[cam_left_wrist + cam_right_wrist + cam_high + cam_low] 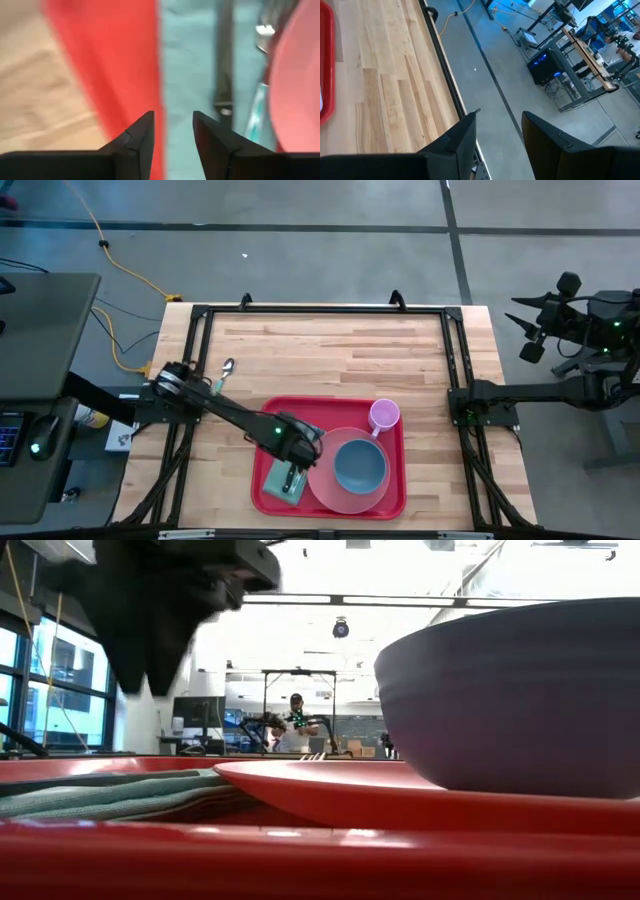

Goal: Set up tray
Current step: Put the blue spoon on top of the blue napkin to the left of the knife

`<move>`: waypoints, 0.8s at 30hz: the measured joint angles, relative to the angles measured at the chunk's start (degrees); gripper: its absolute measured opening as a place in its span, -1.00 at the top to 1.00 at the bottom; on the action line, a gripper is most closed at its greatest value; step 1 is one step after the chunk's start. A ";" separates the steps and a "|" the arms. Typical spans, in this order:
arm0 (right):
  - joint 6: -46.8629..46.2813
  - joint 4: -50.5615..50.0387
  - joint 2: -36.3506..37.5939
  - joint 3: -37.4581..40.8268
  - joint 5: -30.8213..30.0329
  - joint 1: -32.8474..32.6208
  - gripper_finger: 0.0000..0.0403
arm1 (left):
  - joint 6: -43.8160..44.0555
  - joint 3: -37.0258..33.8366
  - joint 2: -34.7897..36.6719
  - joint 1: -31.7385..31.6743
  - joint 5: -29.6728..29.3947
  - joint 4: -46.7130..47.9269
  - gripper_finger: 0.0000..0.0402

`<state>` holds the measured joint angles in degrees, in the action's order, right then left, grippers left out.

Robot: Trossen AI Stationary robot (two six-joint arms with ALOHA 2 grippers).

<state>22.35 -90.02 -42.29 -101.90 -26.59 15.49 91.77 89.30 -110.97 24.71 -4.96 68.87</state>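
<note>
The red tray (290, 408) lies at the table's near edge. It carries a round pink plate (345, 502) with a blue bowl (358, 465) on it, a pink cup (384, 415) and a folded teal napkin (272, 485). A dark knife (225, 55) and a fork (265, 30) lie on the napkin (187, 60) beside the plate (300, 75). My left gripper (293, 477) hangs open just above the napkin (110, 795), its fingers (172, 120) pointing down. My right gripper (497, 120) waits open beyond the table's right edge.
A metal spoon (226, 370) lies on the bare wood left of and beyond the tray. A black frame (320, 310) runs round the table top. The wood between the tray and the far edge holds nothing else. In the room behind, a person (295, 730) sits at another robot station.
</note>
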 joint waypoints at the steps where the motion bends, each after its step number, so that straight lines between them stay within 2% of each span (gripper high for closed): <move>1: 0.00 0.02 -0.01 0.02 0.00 0.00 0.32 | 0.00 0.00 1.16 0.00 -0.74 2.22 0.20; 8: 0.00 0.02 -0.01 0.02 -0.02 0.00 0.32 | -0.58 0.04 7.59 -2.22 -3.86 20.86 0.18; 11: -0.50 0.04 -0.01 0.02 -0.02 0.02 0.32 | -7.24 -1.94 10.94 -5.01 -8.35 20.68 0.08; 14: -1.16 0.10 -0.01 0.02 -0.04 0.02 0.32 | -14.51 -4.41 13.10 -9.86 -9.89 21.32 -0.02; 21: -4.72 0.07 -0.01 0.02 -0.04 0.00 0.32 | -34.47 -11.34 17.64 -24.68 -7.70 20.64 -0.29; 24: -7.26 0.07 -0.01 0.02 -0.02 0.00 0.32 | -39.05 -14.28 20.44 -30.15 -7.26 21.09 -0.35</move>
<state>15.09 -89.95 -42.30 -101.89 -26.61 15.49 52.72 75.02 -90.52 -5.45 -12.22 89.96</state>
